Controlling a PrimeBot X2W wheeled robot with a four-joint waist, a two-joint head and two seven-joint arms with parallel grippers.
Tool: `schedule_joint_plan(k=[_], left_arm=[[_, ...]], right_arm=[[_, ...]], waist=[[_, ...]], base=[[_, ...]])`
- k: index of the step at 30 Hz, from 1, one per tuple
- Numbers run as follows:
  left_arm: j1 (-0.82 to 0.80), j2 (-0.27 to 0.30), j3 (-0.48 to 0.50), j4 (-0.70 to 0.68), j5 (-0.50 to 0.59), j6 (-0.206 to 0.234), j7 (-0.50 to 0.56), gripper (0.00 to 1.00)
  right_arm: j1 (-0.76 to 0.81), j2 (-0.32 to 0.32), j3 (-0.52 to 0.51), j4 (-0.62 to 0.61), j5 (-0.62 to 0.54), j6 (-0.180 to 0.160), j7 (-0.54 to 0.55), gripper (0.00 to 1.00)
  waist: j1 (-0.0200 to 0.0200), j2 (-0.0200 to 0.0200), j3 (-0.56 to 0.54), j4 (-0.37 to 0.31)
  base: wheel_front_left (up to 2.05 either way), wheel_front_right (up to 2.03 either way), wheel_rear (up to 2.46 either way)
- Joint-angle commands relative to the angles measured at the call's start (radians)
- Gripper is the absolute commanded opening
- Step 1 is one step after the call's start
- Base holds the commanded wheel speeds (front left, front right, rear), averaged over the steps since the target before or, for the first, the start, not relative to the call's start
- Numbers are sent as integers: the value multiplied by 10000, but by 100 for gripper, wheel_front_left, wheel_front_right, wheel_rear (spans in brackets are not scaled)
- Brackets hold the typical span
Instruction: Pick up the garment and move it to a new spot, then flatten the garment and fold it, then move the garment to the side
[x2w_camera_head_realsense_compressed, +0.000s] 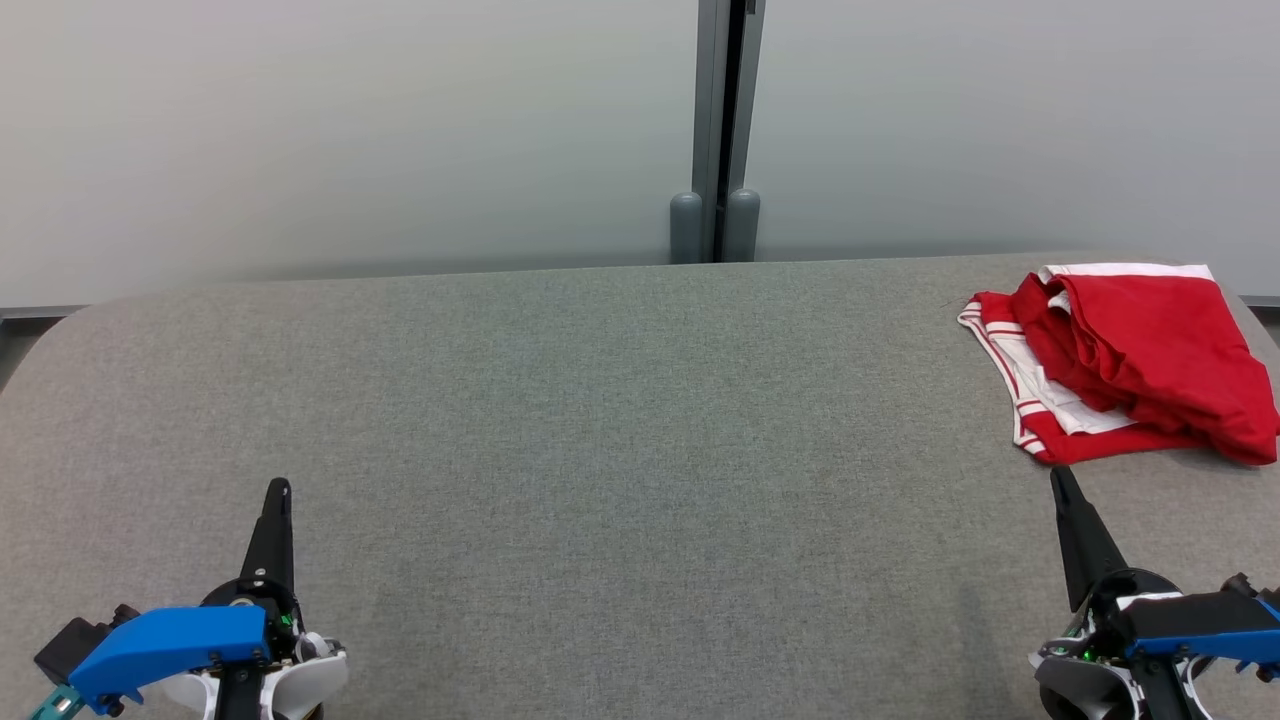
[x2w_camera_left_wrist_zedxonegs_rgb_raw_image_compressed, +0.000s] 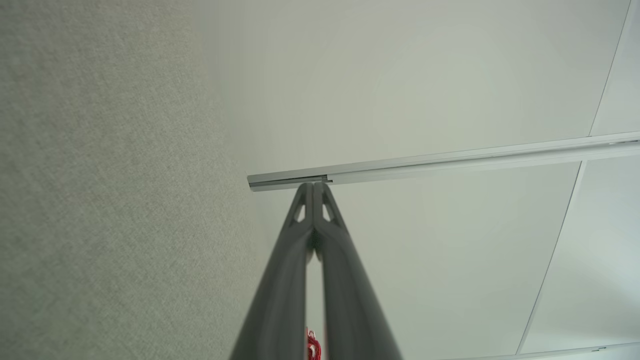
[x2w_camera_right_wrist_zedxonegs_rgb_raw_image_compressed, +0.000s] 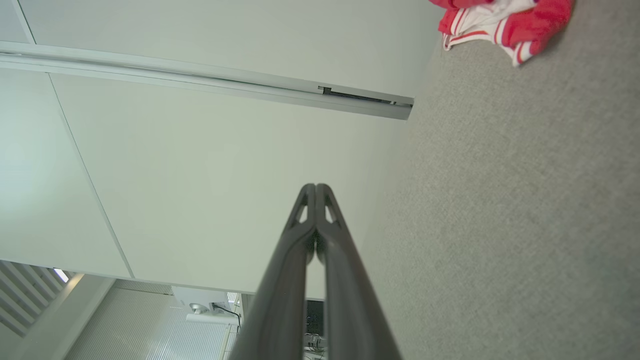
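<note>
Garment (x2w_camera_head_realsense_compressed: 1150, 345) red with white trim, bunched at far right of table (x2w_camera_head_realsense_compressed: 600, 400). Left gripper (x2w_camera_head_realsense_compressed: 279, 490) and right gripper (x2w_camera_head_realsense_compressed: 1058, 478): fingers pressed together, nothing held.

red garment (x2w_camera_head_realsense_compressed: 1150, 340) w/ white stripes, grey table (x2w_camera_head_realsense_compressed: 600, 400)

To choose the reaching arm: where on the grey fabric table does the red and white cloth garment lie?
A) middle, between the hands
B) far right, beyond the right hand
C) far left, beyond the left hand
B: the head view shows the red and white cloth garment at the far right of the grey fabric table, beyond the right hand.
</note>
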Motion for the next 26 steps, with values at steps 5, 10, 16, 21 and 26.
schedule_joint_plan(k=[5, 10, 16, 21, 26], left_arm=[[-212, 35, 53, -77, -488, -93, 146, 0], [-212, 35, 76, -90, -845, -101, 231, 0], [-253, 35, 105, -101, -1259, -104, 334, 0], [-252, 34, 115, -98, -1368, -107, 377, 0], [-252, 34, 113, -98, -1368, -107, 375, 0]], right_arm=[[-158, -80, -46, 25, 495, 4, 135, 0], [-182, -78, -71, 58, 848, 4, 206, 0], [-233, -77, -101, 97, 1249, 4, 295, 0], [-254, -74, -109, 106, 1356, 4, 310, 0], [-254, -71, -112, 106, 1352, 4, 314, 0]], waist=[[0, -1, -3, -2], [0, -1, -5, -5], [0, -1, -8, -8], [0, -1, -9, -9], [0, -1, -9, -9]], base=[[0, 0, 0], [0, 0, 0], [0, 0, 0], [0, 0, 0], [0, 0, 0]])
